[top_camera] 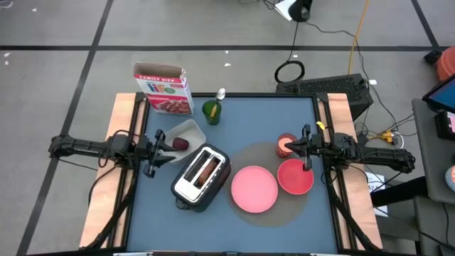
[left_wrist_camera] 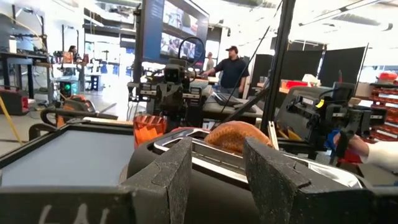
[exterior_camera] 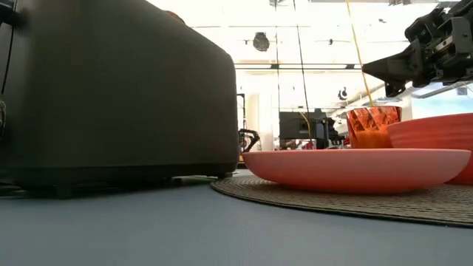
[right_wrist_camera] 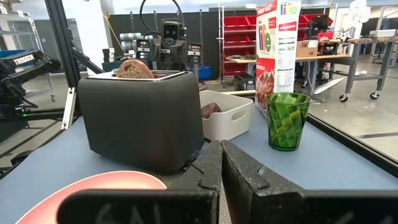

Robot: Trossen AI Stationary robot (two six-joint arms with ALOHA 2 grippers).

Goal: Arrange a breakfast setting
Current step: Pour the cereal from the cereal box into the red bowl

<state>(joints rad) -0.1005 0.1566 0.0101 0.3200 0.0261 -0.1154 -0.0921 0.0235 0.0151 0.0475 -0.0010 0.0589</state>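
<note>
- One pink plate [top_camera: 254, 189] lies on a round mat [top_camera: 281, 213] at the lower centre of the high view.
- One red bowl [top_camera: 294, 178] sits just right of the plate, touching its edge, also on the mat.
- One orange cup [top_camera: 285, 144] stands just above the bowl, right of centre.
- One toaster [top_camera: 200, 178] stands left of the plate; one bread [top_camera: 208, 169] sticks up from its slot.
- One white container [top_camera: 183, 134] sits up-left of the toaster, with one dark red fruit [top_camera: 181, 144] inside.
- One green glass [top_camera: 212, 112] stands at upper centre, with a spoon [top_camera: 220, 94] leaning out of it.
- One cereal box [top_camera: 164, 88] stands at the upper left, at the table's far edge.
- Left gripper [top_camera: 160, 149] is at the left, beside the container, fingers spread apart with nothing between them.
- Right gripper [top_camera: 306, 149] is at the right, just beside the cup and above the bowl, fingers pressed together and empty.
- Several people are in the room behind, seen in the left wrist view.
</note>
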